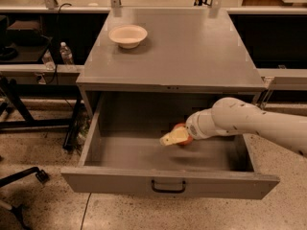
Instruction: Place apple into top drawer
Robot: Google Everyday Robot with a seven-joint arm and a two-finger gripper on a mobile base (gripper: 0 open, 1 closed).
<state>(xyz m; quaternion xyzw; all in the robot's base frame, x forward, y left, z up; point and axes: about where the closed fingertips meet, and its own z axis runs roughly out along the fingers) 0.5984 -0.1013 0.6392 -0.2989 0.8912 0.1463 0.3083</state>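
Far left of the jaws and lower, near the bottom corner: a black caster leg [24,175] on the speckled floor [43,143]. Far left of the jaws and higher: a clear water bottle [66,53], upright on a low shelf beside the cabinet. Up and to the left of the jaws, well apart from them: a cream-white bowl [127,35], upright on the flat grey cabinet top [192,47], near its back left corner. Below that top, pulled out toward the camera: the top drawer [120,180], grey, wide and shallow. Just below the jaws and a little left, at the centre of the front panel: a small black handle [168,186]. Inside the drawer, right of its middle: the gripper [178,136], pointing left, reaching in from the right side, with jaws open around the apple [182,128] and one pale yellowish finger [170,139] across its front. Only a reddish edge of the apple visible, above and behind that finger. So, between the jaws, inside the open drawer and over its floor; not possible to tell whether touching the floor. Just below the jaws, on the drawer floor: a dark shadow. To the right of the jaws: the white arm [244,121], passing over the right wall of the drawer and out at the right edge.
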